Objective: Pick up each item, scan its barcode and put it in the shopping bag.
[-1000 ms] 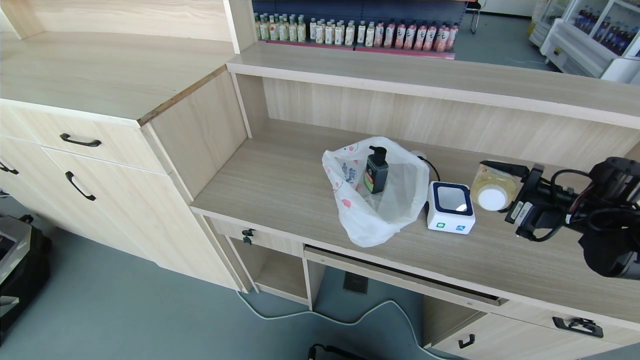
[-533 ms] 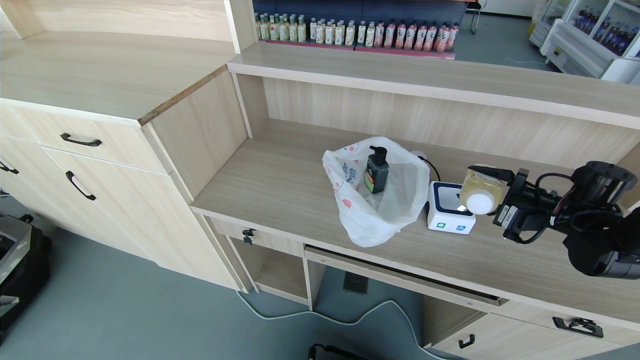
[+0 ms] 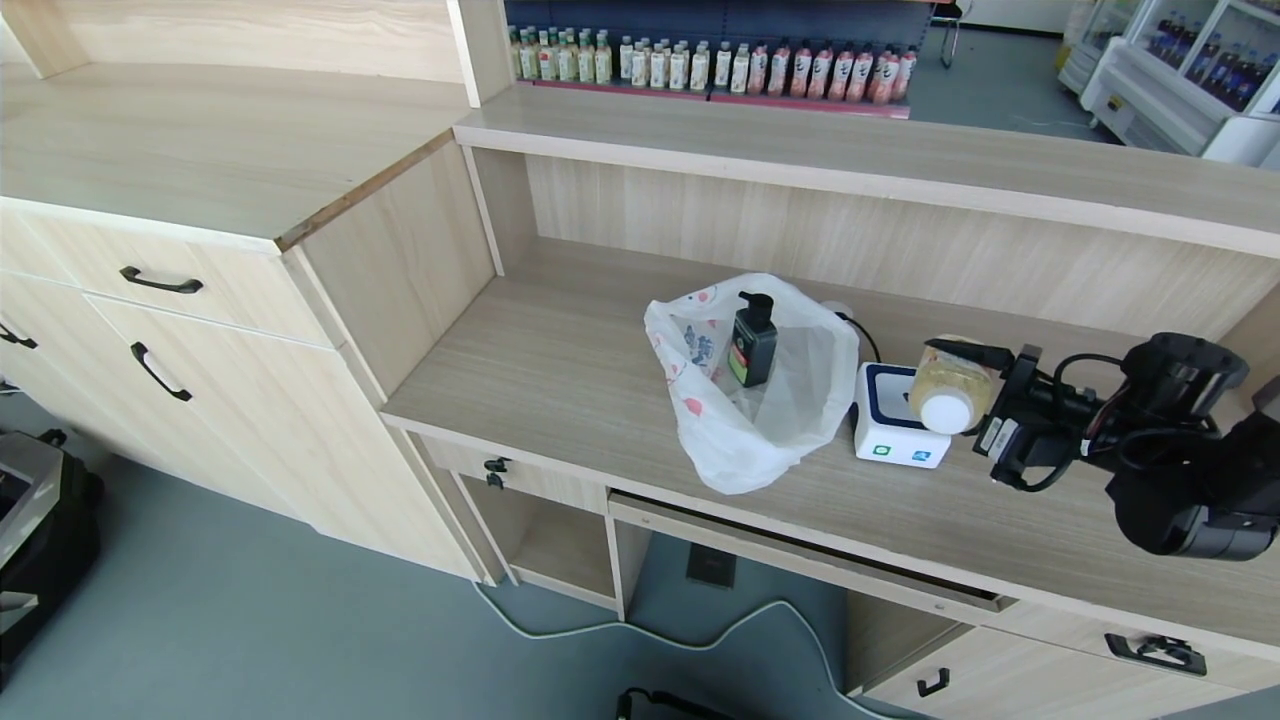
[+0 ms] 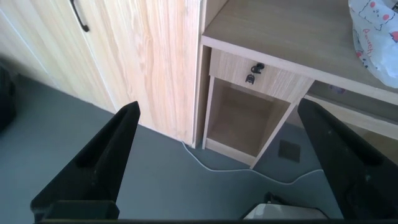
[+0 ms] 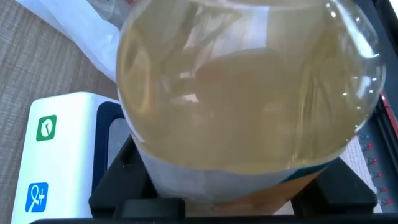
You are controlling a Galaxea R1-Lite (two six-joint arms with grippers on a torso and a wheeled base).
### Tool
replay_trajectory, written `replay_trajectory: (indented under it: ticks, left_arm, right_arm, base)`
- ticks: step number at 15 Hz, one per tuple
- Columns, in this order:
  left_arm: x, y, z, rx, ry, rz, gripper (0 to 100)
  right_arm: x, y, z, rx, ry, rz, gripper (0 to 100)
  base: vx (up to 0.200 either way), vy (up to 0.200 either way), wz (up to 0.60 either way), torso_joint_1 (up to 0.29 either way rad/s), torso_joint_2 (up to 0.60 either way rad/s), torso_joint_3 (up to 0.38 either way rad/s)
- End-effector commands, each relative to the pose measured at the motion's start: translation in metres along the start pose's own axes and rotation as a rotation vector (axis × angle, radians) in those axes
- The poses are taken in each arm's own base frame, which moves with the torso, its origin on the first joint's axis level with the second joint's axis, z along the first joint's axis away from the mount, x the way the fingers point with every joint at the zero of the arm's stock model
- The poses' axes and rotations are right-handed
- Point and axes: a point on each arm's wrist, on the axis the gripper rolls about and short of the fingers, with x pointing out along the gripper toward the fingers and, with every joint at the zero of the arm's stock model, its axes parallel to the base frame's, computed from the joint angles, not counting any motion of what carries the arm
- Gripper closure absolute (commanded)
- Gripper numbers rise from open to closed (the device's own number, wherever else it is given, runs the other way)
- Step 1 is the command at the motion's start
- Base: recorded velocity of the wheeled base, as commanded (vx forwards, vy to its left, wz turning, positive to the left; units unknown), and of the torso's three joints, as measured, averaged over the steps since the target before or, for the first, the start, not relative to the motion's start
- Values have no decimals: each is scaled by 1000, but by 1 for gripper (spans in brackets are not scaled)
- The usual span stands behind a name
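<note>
Jar (image 3: 948, 383) + R gripper (image 3: 968, 385) have shifted left since 1 s ago: then the jar hung right of the scanner (image 3: 885, 440), now it sits over the scanner's right part, covering part of its window. Jar is held off the counter (image 3: 560, 370), lying sideways, white cap (image 3: 945, 410) toward the counter's front edge, pale yellow contents. R gripper is clamped on the jar; one black finger shows along its far side. R wrist view: jar (image 5: 249, 87) close up, scanner (image 5: 62, 162) right under it, bag (image 5: 74, 25) edge beyond.

Bag (image 3: 760, 420) stands open just left of the scanner, touching it or nearly so. Dark pump bottle (image 3: 752, 345) is upright inside. Black cable (image 3: 860, 335) runs behind the scanner.

L gripper (image 4: 219, 106) is spread wide, holding nothing, high over the floor (image 4: 155, 180) in front of the counter's left end, bag corner (image 4: 376, 31) far off.
</note>
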Motion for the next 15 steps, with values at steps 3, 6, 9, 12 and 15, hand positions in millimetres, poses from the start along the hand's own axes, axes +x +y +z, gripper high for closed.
replay_trajectory:
  ticks: [3, 6, 9, 12, 15]
  left_arm:
    - [0, 0, 0, 0, -2, 1, 0]
    - [0, 0, 0, 0, -2, 1, 0]
    - [0, 0, 0, 0, -2, 1, 0]
    - [0, 0, 0, 0, -2, 1, 0]
    - [0, 0, 0, 0, -2, 1, 0]
  right_arm:
    - [5, 4, -3, 2, -5, 1, 100]
    - [10, 8, -2, 11, -18, 6, 100]
    - [15, 11, -3, 8, -24, 5, 100]
    - [24, 11, -7, -4, -38, -4, 100]
    - [28, 16, -7, 1, -47, -1, 100]
  base:
    - [0, 0, 0, 0, 0, 0]
    - [0, 0, 0, 0, 0, 0]
    - [0, 0, 0, 0, 0, 0]
    - [0, 0, 0, 0, 0, 0]
    - [0, 0, 0, 0, 0, 0]
